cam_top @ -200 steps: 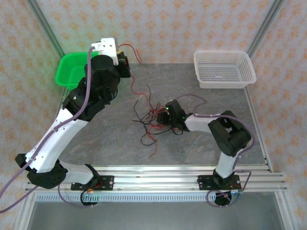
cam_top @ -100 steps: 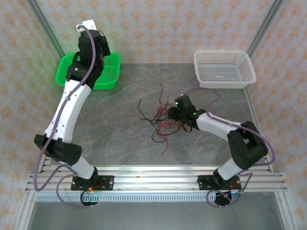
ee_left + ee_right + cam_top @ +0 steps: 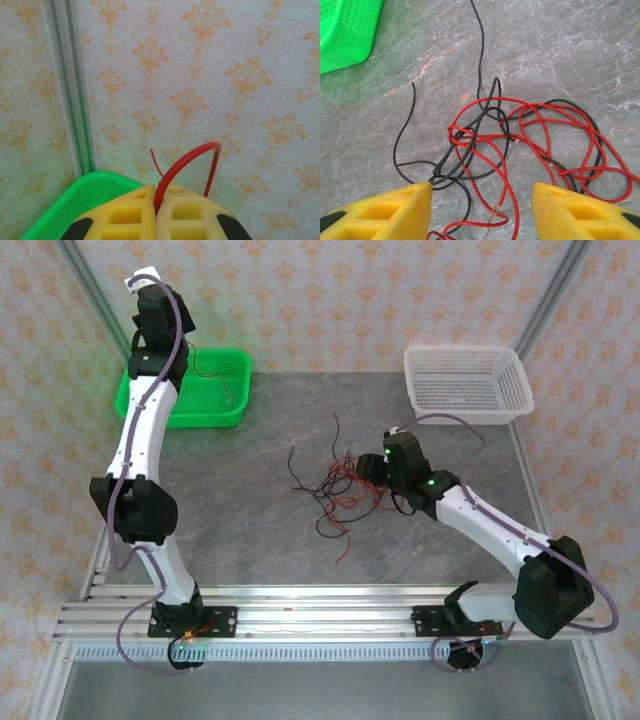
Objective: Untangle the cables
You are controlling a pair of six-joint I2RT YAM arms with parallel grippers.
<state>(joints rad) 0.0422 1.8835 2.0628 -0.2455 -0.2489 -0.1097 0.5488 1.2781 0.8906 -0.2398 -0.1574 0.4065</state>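
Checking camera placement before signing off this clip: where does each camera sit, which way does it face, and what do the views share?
Top external: high behind the bases, looking down on the table; left arm and right arm show.
Left wrist: on the raised left arm, facing the patterned wall over the green basket; left hand shut on a red wire.
Right wrist: low over the table, looking down at the tangle of cables; right hand open.
Shared: top external and right wrist both show tangle and green basket.
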